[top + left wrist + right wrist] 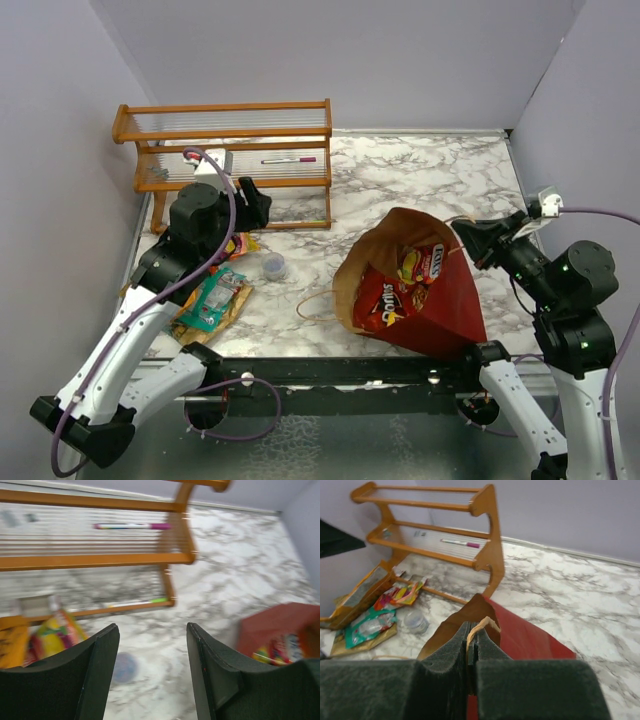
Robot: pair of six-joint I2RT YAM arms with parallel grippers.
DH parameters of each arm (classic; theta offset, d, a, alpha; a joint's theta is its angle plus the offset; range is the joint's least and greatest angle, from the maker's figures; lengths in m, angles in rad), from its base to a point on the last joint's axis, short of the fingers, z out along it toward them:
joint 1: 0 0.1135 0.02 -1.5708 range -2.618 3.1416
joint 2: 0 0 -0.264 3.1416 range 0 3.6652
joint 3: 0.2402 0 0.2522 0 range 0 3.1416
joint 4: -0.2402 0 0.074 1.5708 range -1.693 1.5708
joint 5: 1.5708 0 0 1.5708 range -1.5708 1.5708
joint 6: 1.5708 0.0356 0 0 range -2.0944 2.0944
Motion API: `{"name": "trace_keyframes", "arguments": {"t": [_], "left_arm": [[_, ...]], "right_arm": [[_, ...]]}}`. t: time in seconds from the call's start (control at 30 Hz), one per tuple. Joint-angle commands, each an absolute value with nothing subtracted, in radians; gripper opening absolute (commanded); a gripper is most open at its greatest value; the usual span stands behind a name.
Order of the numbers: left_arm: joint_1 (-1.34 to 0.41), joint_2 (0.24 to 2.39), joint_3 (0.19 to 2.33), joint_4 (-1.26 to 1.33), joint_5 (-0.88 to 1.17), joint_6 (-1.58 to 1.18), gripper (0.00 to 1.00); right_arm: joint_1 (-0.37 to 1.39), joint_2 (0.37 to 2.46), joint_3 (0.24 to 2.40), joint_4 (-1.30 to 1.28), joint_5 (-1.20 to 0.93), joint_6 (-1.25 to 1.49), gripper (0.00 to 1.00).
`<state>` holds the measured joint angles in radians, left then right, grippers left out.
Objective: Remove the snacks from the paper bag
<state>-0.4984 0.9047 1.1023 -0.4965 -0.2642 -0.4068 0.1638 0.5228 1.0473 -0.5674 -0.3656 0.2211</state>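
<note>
The dark red paper bag [440, 300] is lying on its side right of the wooden rack [230, 150], its tan mouth gaping toward it and showing a red Doritos packet [385, 300] and a red-and-yellow packet [425, 263]. Before the rack's left end, a teal packet [213, 298] is lying on a tan packet [190, 330], with a red-and-yellow packet [240, 243] nearer the rack.

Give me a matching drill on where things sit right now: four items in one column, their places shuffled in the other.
Items
1. Doritos packet
2. teal packet
3. pink-capped marker
4. clear round container

Places
A. on the wooden rack's middle shelf
B. directly on the marble tabletop
C. in the paper bag's mouth
D. lying on a tan packet

Pairs: 1-C, 2-D, 3-A, 4-B
</note>
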Motion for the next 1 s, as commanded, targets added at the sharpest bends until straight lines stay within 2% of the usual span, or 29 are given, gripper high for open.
{"name": "trace_keyframes", "arguments": {"t": [0.0,0.07,0.13,0.27,0.47,0.63,0.8,0.87,0.97], "left_arm": [[-0.492,0.887,1.041,-0.316,0.207,-0.582,0.58],[-0.496,0.896,1.003,-0.258,0.353,-0.659,0.57],[-0.515,0.889,0.953,-0.203,0.412,-0.727,0.56],[-0.66,0.818,0.825,-0.069,0.338,-0.785,0.56],[-0.876,0.763,0.741,-0.082,0.219,-0.786,0.57],[-1.063,0.773,0.647,-0.043,0.057,-0.849,0.56],[-1.292,1.017,0.765,-0.208,-0.323,-0.878,0.55],[-1.313,1.122,0.826,-0.318,-0.391,-0.942,0.55],[-1.313,1.231,0.846,-0.342,-0.417,-1.033,0.54]], "right_arm": [[0.166,0.534,1.003,-0.486,-0.692,0.144,0.02],[0.166,0.56,0.987,-0.455,-0.922,0.15,0.02],[0.166,0.587,0.966,-0.426,-1.107,0.183,0.02],[0.172,0.6,0.886,-0.331,-1.287,0.298,0.02],[0.183,0.605,0.92,-0.51,-1.222,0.2,0.02],[0.186,0.588,0.933,-0.564,-1.141,0.165,0.02],[0.186,0.563,0.95,-0.56,-1.075,0.171,0.02],[0.186,0.557,0.968,-0.569,-1.055,0.163,0.02],[0.186,0.559,0.988,-0.592,-1.026,0.144,0.02]]}}
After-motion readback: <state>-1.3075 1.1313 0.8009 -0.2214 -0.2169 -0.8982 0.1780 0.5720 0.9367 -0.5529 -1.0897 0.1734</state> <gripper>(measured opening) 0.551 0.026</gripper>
